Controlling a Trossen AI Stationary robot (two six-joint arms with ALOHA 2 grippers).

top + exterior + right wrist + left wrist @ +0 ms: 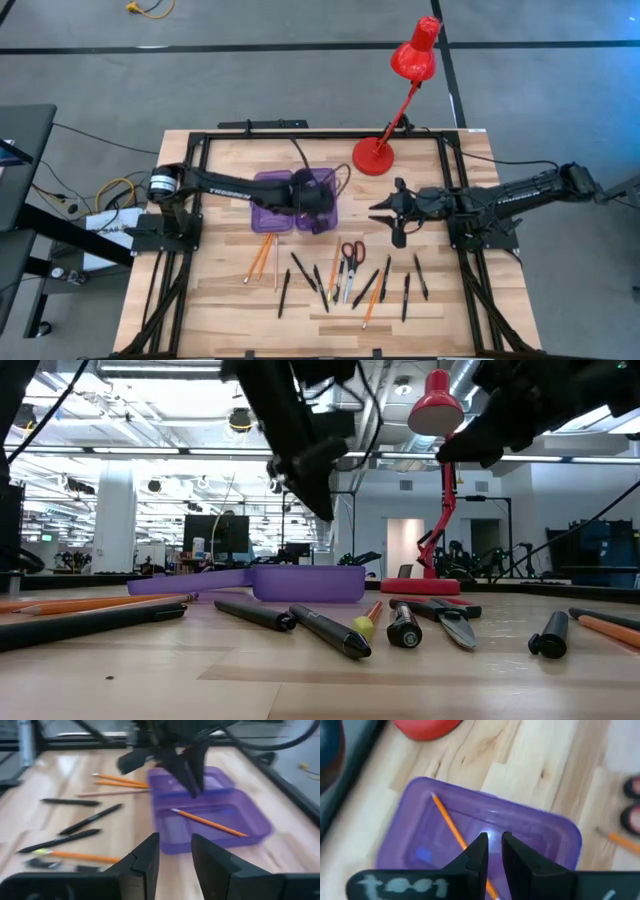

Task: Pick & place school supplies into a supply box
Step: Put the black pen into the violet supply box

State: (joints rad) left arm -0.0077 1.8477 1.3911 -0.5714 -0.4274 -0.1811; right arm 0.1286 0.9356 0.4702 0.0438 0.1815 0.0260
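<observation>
We see the left claw, fingers slightly parted and empty, above the translucent purple plastic case, where one thin orange pencil lies. The right claw waits spread. Descending carelessly, we might nudge the case across the worktop.

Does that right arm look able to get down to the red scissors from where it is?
Probably yes. The right claw hangs open above the table, and the red-handled scissors lie flat nearby with nothing over them. The left claw is over the purple case, out of the way. Pens lie close beside them, though.
</observation>
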